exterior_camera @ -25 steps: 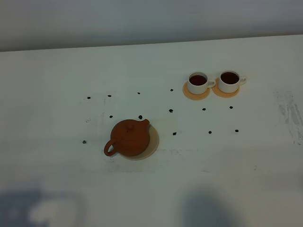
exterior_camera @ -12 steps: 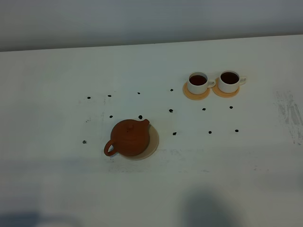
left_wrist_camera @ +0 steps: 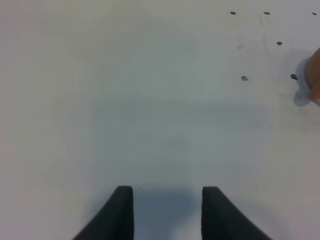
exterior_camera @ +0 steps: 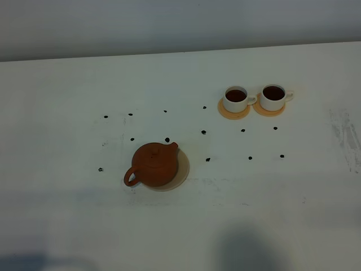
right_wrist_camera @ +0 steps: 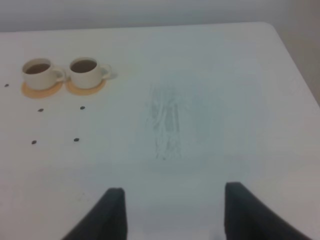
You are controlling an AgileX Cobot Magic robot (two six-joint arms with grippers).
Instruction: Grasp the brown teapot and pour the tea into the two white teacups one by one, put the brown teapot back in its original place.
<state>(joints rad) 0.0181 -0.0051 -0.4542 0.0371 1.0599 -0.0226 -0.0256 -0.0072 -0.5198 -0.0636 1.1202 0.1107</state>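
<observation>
The brown teapot point(exterior_camera: 153, 165) sits upright on its pale tan disc point(exterior_camera: 181, 169) left of the table's middle, handle toward the near left, spout toward the far right. Only a sliver of its edge point(left_wrist_camera: 316, 75) shows in the left wrist view. The two white teacups point(exterior_camera: 235, 99) point(exterior_camera: 273, 97) stand side by side on orange coasters at the far right, both holding dark tea; they also appear as cups point(right_wrist_camera: 40, 72) point(right_wrist_camera: 85, 70) in the right wrist view. My left gripper point(left_wrist_camera: 167, 192) is open over bare table, well away from the teapot. My right gripper point(right_wrist_camera: 174, 195) is open and empty, far from the cups.
Small black dots point(exterior_camera: 203, 132) are scattered over the white table point(exterior_camera: 67, 84) between teapot and cups. A scuffed patch point(right_wrist_camera: 165, 122) marks the table's right side, near its rounded far corner point(right_wrist_camera: 270, 27). Neither arm shows in the exterior high view, only shadows along its near edge.
The blurred grey shadow of the left arm at the near-left corner of the exterior view has drawn back toward the near edge. Teapot and cups have not moved.
</observation>
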